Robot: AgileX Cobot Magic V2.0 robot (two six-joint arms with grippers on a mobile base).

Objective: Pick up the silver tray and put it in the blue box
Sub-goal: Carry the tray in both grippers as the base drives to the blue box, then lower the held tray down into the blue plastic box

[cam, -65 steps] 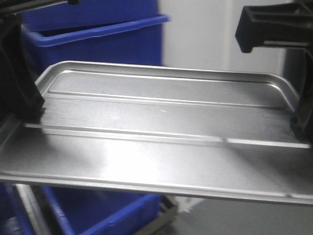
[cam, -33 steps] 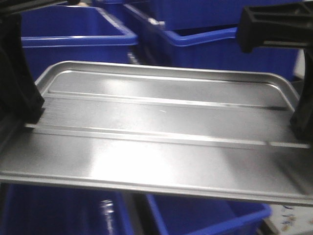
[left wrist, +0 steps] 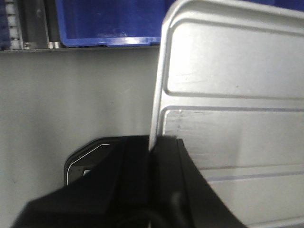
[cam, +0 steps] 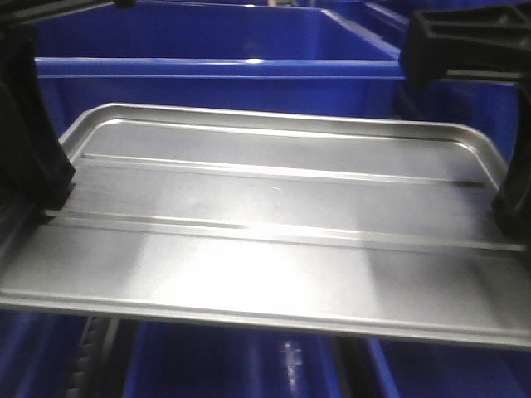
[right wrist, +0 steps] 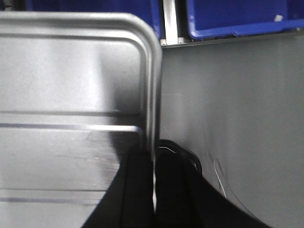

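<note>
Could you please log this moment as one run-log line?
silver tray: lifted, level | left claw: shut on tray's left rim | right claw: shut on right rim | blue box: beyond tray's far edge

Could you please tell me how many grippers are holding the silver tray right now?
2: the left gripper clamps the left edge of the tray, the right gripper the right edge.

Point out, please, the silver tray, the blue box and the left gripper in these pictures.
silver tray (cam: 274,199): front view, floor between the two ridges.
blue box (cam: 216,68): front view, near rim.
left gripper (left wrist: 152,148): left wrist view, midway between its fingertips.
</note>
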